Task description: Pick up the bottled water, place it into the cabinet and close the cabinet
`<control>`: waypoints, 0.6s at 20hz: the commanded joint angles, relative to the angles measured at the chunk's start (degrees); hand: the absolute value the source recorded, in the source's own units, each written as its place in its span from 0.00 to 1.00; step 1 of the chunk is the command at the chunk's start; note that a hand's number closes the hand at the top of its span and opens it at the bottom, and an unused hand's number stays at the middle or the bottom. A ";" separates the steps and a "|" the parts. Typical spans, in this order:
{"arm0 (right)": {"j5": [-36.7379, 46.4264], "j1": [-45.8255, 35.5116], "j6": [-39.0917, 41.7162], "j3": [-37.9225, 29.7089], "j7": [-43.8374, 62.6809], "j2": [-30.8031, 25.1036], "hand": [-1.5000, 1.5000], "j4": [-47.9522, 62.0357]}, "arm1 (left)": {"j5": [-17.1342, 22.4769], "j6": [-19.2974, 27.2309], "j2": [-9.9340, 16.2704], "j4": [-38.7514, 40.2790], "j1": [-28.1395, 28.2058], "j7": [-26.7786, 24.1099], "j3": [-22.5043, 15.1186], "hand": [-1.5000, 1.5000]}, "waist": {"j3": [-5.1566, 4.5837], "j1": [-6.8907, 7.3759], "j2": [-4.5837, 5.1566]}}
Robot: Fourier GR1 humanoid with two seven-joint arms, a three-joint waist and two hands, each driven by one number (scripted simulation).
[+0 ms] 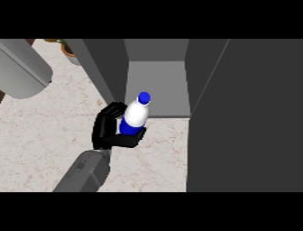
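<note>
– What is held, and by which hand?

– A white plastic water bottle (135, 115) with a blue cap and a blue band round its lower part is grasped by the black left hand (105, 130). The fingers are curled round the bottle's far side and the thumb is wrapped under its blue band. The grey forearm (82, 173) is seen coming in from the lower edge.

– Where is the bottle placed in relation to the cabinet?

– It is held tilted above the pale marbled stone counter (34, 135), with the cap pointed towards the open compartment of the dark grey cabinet (158, 85). The cap is seen against the front edge of the compartment's lighter grey floor, while the lower part is seen over the counter.

– Can anything be read on the blue band?

– No lettering can be made out; only plain blue is shown.

– What else is seen?

– A wide dark grey panel (260, 117) is seen filling the right side, next to the compartment. A large pale grey rounded cylinder (14, 67) is seen at the upper left, and a small brown pot with green leaves (68, 49) is seen behind it near the cabinet's left wall
</note>
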 commanded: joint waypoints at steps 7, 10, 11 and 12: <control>-4.64 2.70 0.49 -0.60 2.65 -0.38 0.00 -7.25 | -0.42 17.61 -0.94 -3.31 -14.84 11.88 -8.69 1.00 | -0.02 -1.38 0.18; -5.65 -2.29 0.33 -2.63 1.58 -0.05 0.00 -1.75 | 3.39 23.16 -0.95 1.61 -22.46 15.57 -11.28 1.00 | 0.01 -2.06 0.51; -6.89 -0.42 1.84 -3.47 0.45 -0.79 0.00 -2.30 | 2.42 21.15 -0.96 4.82 -24.47 14.44 -8.00 1.00 | 0.01 -1.94 0.44; -6.77 -1.78 0.96 -4.50 1.98 -0.69 0.00 -2.51 | 3.59 21.95 -0.96 4.38 -25.45 15.42 -7.19 1.00 | 0.00 -1.41 0.42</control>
